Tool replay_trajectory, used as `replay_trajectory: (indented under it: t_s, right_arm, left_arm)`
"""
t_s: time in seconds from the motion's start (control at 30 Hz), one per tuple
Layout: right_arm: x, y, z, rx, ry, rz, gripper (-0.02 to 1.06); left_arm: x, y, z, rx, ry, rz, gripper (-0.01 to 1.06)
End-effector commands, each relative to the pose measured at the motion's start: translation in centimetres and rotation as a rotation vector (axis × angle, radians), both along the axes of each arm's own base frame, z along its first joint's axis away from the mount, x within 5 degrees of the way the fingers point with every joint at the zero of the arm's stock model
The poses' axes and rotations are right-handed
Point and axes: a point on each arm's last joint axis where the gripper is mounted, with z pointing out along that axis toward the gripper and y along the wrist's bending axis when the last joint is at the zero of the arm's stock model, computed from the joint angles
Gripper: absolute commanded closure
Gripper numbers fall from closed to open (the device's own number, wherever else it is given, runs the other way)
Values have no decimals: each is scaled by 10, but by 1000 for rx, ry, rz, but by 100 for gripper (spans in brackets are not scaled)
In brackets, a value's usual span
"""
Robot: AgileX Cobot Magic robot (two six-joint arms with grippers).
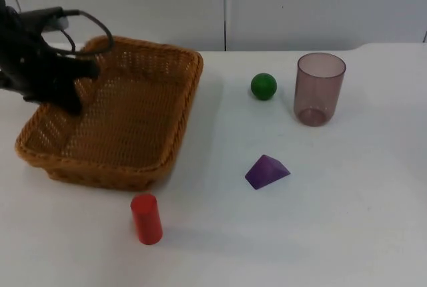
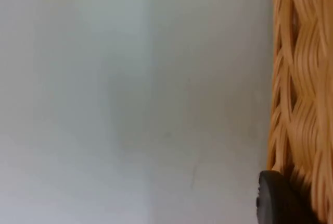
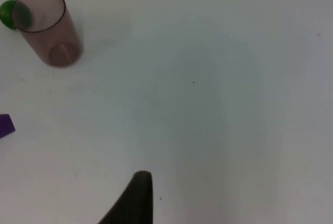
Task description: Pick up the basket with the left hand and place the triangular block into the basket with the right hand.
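Red cylinder (image 1: 146,218) is seen nearest, with the prism (image 1: 267,171) well right of the left gripper (image 1: 67,90). That gripper is set at the basket (image 1: 140,117) rim's left side; its opening cannot be told. Right gripper (image 3: 136,199) is held over bare table (image 3: 218,104), its opening not discernible, cup (image 3: 48,27) and ball (image 3: 7,14) beyond it.

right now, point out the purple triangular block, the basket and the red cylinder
purple triangular block (image 1: 267,171): top view, on its sloped upper face
basket (image 1: 190,87): top view, on its right rim
red cylinder (image 1: 146,218): top view, on its side

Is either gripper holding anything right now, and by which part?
The left gripper sits at the wicker basket left rim; a closed grip cannot be told. The right arm waits.
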Motion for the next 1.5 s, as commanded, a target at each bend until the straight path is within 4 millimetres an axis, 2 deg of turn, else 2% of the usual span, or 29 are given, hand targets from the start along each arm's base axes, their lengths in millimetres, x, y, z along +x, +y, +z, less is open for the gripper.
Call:
replay_trajectory:
  t_s: [0.0, 0.1, 0.17, 0.2, 0.27, 0.37, 0.4, 0.5, 0.53, 0.57, 0.67, 0.7, 0.87, 0.9, 1.0, 1.13, 1.47]
  right_arm:
    - [1, -1, 3, -5, -24, -5, -1]
    - [3, -2, 4, -15, -44, -4, -1]
    - [3, -2, 5, -22, -51, -4, -1]
    - [3, -2, 5, -22, -51, -4, -1]
    - [3, -2, 5, -22, -53, -4, -1]
    - [3, -2, 5, -22, -54, -3, -1]
    - [3, -2, 5, -22, -54, -3, -1]
    - [3, -1, 5, -13, -53, -3, -1]
    - [3, -1, 5, -7, -53, -3, -1]
    - [3, -1, 5, -7, -53, -3, -1]
    - [3, -1, 5, -6, -53, -3, -1]
    - [3, -1, 5, -6, -53, -3, -1]
    - [3, -1, 4, -1, -43, -4, -1]
    - [3, -1, 4, -1, -43, -4, -1]
    - [2, 0, 4, 5, -38, -4, -1]
    - [2, 1, 4, 22, -39, -2, -1]
    - [7, 1, -1, 0, 17, 28, -1]
  left_arm:
    - [4, 4, 31, 5, -94, 68, 105]
    - [-7, 10, 69, -16, -107, 75, 105]
    - [-20, 17, 81, -46, -36, 78, 105]
    - [-20, 17, 81, -46, -36, 78, 105]
    - [-38, 23, 83, -82, 29, 112, 105]
    - [-63, 35, 86, -90, 17, 153, 105]
    - [-63, 35, 86, -90, 17, 153, 105]
    - [-91, 38, 89, -111, 35, 167, 105]
    - [-101, 37, 91, -126, 40, 163, 105]
    - [-101, 37, 91, -126, 40, 163, 105]
    - [-134, 27, 99, -177, 42, 161, 105]
    - [-134, 27, 99, -177, 42, 161, 105]
    - [-180, 12, 105, -262, 32, 151, 105]
    - [-180, 12, 105, -262, 32, 151, 105]
    - [-201, 8, 105, -257, 29, 133, 105]
    - [-211, 6, 106, -254, 25, 119, 105]
    - [-211, 3, 108, -289, 17, 123, 105]
